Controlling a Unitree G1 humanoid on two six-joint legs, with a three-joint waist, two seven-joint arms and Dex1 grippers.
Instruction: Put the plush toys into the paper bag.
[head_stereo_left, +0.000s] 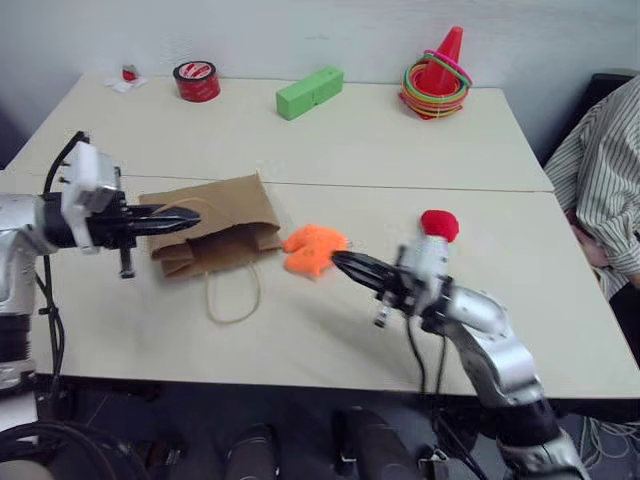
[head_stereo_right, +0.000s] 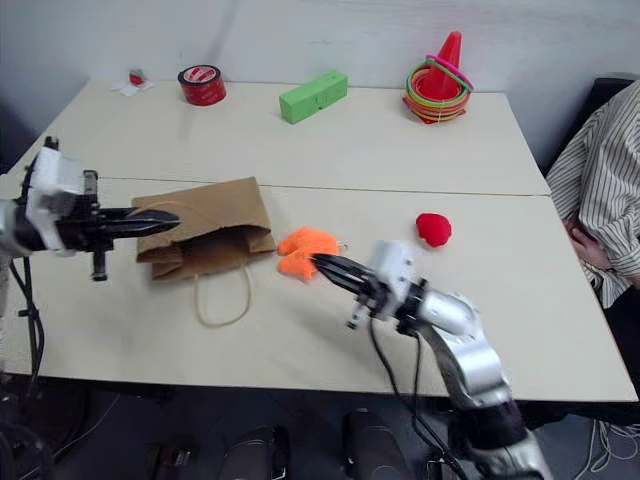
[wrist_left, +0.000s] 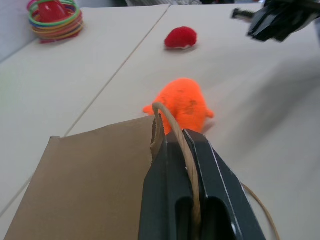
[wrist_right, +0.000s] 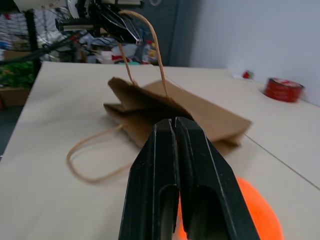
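Right tool (head_stereo_right: 325, 266): nearest the viewer, fingers pressed together, tips in the air, clear of the orange plush toy (head_stereo_left: 314, 248). They pinch no fur; the toy looks to lie on the bench (head_stereo_left: 330, 340).

Left tool (head_stereo_left: 180, 222): clamped on one cord handle (wrist_left: 176, 131) of the paper bag (head_stereo_left: 215, 235), holding that side of the mouth up. The other handle (head_stereo_left: 233, 296) lies slack in a loop on the bench toward the viewer.

Paper bag: brown, mostly flat, mouth facing the viewer; the orange toy sits just beside it.

Red plush toy (head_stereo_right: 433, 229): further off on the bench, well apart from the bag, untouched.

Far edge: red tape roll (head_stereo_left: 196, 81), green block (head_stereo_left: 310, 92), cone with coloured rings (head_stereo_left: 437, 75). A person's striped sleeve (head_stereo_left: 600, 180) is at the robot's right.

Risks, judged:
- Bag mouth is barely open; a toy pushed at it may crumple the paper or slide the bag.
- A one-handle hold may tip or fold the bag.
- If the shut fingers have missed the fur, the toy will stay on the bench.
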